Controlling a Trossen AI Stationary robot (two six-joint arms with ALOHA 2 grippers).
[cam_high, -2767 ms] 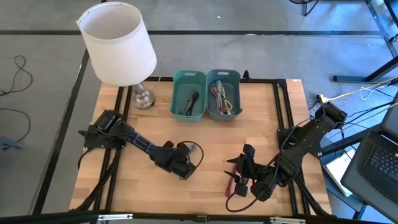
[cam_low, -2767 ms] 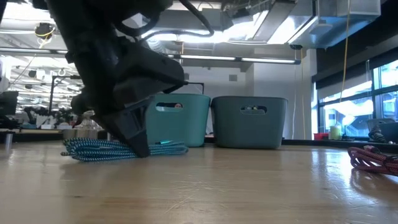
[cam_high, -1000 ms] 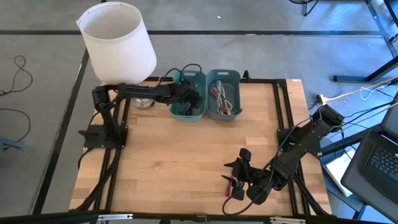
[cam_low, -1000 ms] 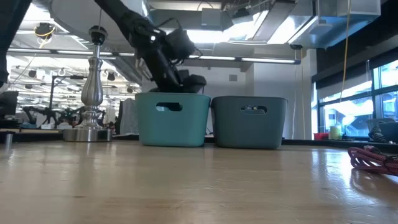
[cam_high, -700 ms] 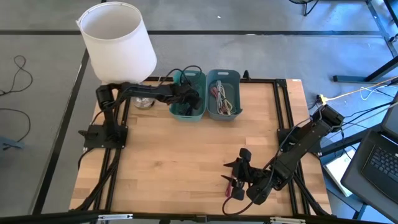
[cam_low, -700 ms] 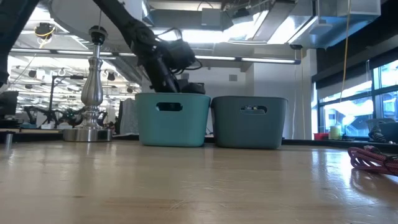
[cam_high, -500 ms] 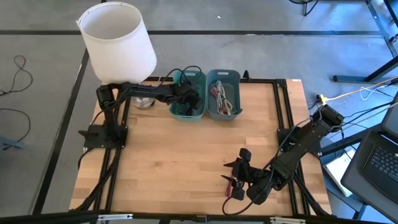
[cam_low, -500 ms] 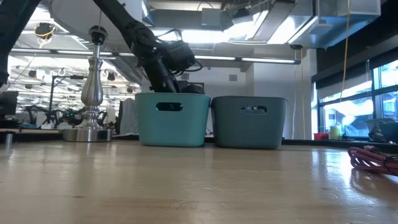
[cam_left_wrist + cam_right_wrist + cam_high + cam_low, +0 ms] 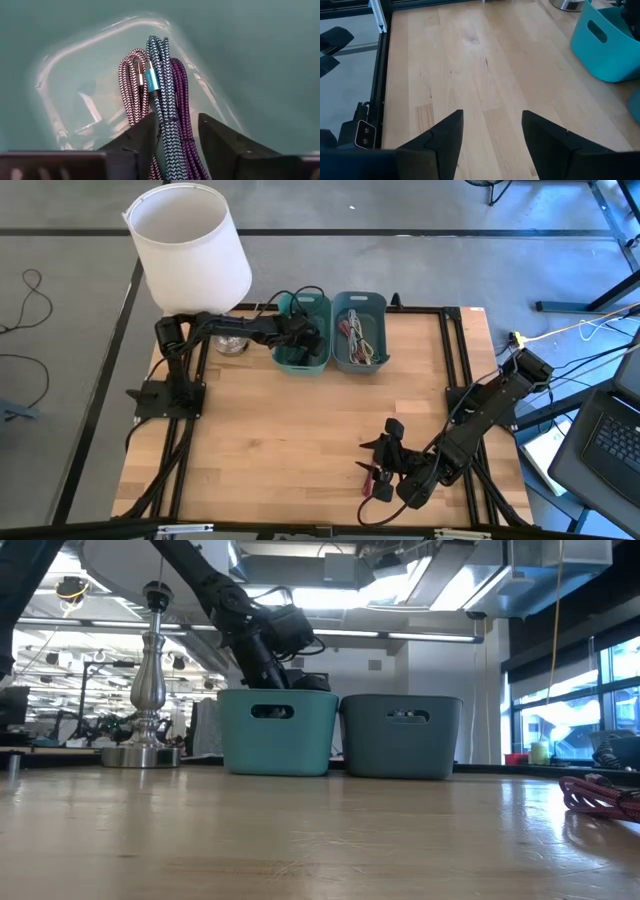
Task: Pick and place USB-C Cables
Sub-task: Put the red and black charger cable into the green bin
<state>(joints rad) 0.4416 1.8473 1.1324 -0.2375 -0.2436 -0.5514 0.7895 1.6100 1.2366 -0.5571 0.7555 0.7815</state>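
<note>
Reaching over the left bin (image 9: pixel 303 332), the left gripper (image 9: pixel 175 130) points down into it with its 2 fingers (image 9: pixel 137 137) parted and clamping nothing. 3 braided USB-C Cables lie side by side on that bin's floor: a teal-and-white cable (image 9: pixel 162 100) running through the gap between the fingers, a maroon-and-white cable (image 9: pixel 129 85) on one side of it, and a purple cable (image 9: pixel 182 95) on the other. From the high view, that bin's contents are largely hidden by the gripper.

2 teal bins stand touching each other at the far edge of the table (image 9: pixel 290 440). The right bin (image 9: pixel 359 331) holds a tangle of mixed-colour cables (image 9: pixel 357 338); their count cannot be told.

1 lamp (image 9: pixel 195 255) with a white shade and silver base stands just beside the left bin, on its outer side; the left arm passes its base.

The right gripper (image 9: pixel 385 455) hangs near the table's front edge, well apart from the bins, its 2 fingers spread wide and empty. 1 red cable bundle (image 9: pixel 375 480) lies on the wood just beside it. 1 laptop (image 9: pixel 610 435) sits off the table beyond the right arm.
</note>
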